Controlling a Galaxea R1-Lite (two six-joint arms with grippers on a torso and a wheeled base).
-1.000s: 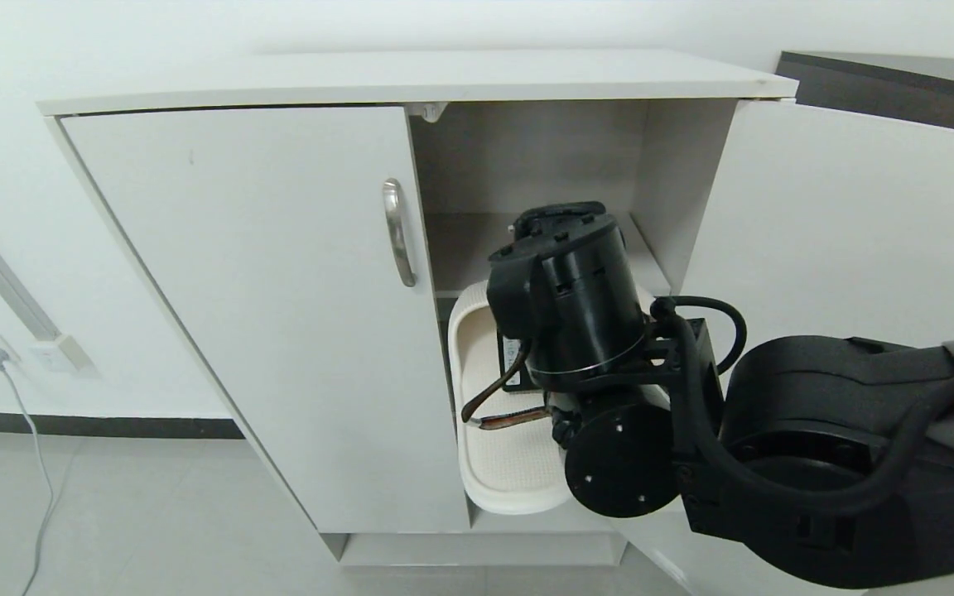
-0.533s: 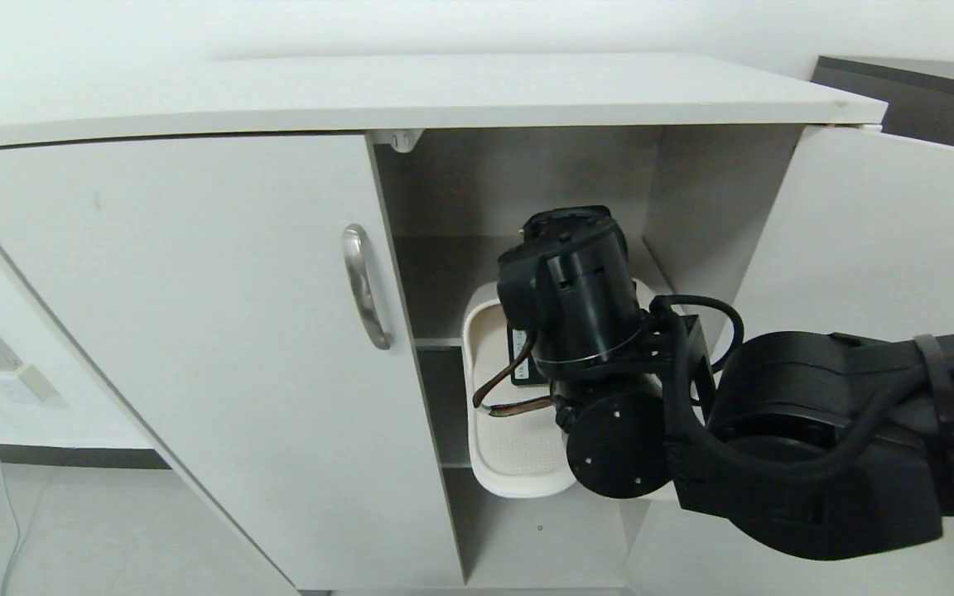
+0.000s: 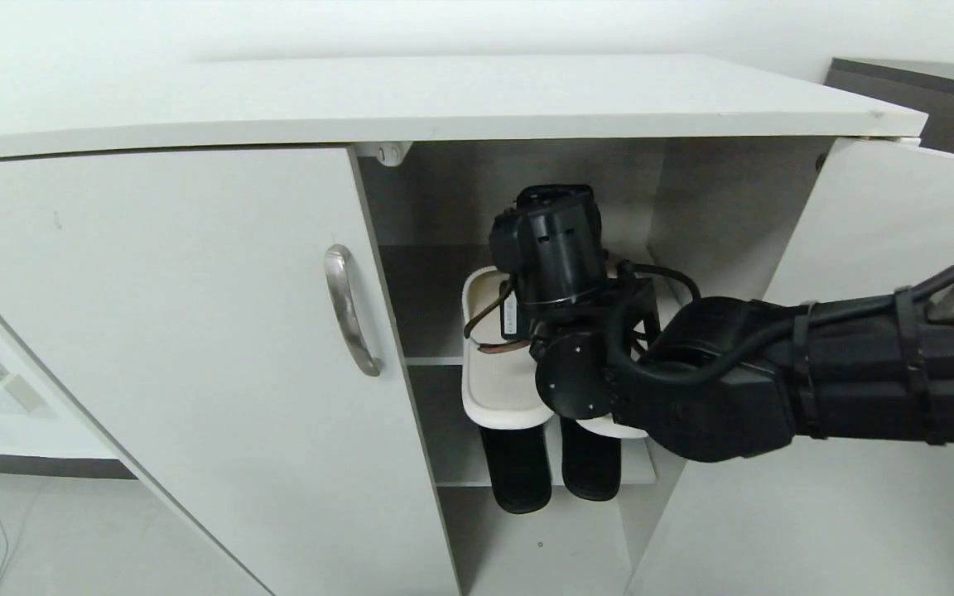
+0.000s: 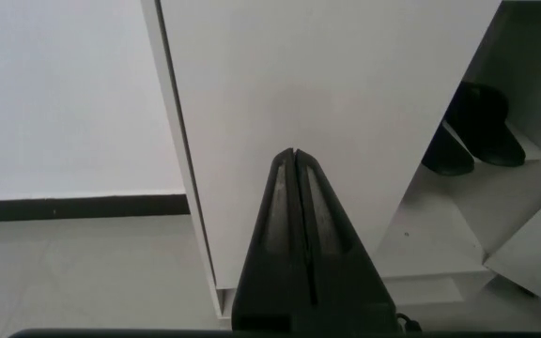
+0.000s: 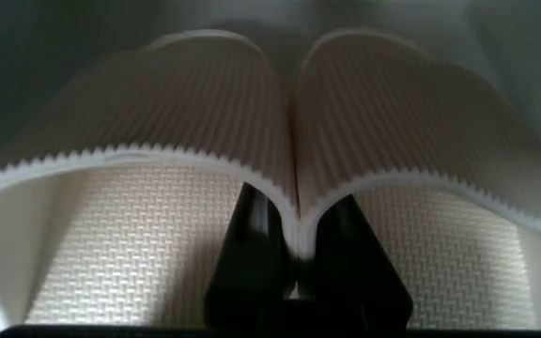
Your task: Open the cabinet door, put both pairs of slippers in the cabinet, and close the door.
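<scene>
1. Position of the slippers relative to the claw
- The white slippers (image 3: 500, 389) are held side by side in the open half of the cabinet (image 3: 444, 91), soles down at the middle shelf (image 3: 431, 361), heels overhanging its front edge.
- The right claw (image 5: 297, 225) stands between the two slippers, at their adjoining inner edges.
- In the head view, the left white slipper shows at 9 o'clock of the right wrist, and a small part of the right one shows at 6 o'clock.
- The black slippers (image 3: 518, 476) lie at 6 o'clock of the white pair, on the lower shelf (image 3: 638, 472), heels past its edge.

2. Hidden or unclear
- In the head view, the right wrist covers the claw and most of the right white slipper.
- The toes of both pairs run into the dark interior and cannot be made out.
- The left door (image 3: 162, 331), with its handle (image 3: 350, 310), is closed and hides that half of the cabinet.
- The right door (image 3: 883, 240) stands open at 3 o'clock, cut off by the frame.

3. Claw state
- Right claw: closed on the white slippers, with the two inner strap walls pinched together between the fingers (image 5: 252, 253).
- Left claw (image 4: 294, 155): fully closed, fingers touching, holding nothing. It sits in front of the closed door, apart from it.
</scene>
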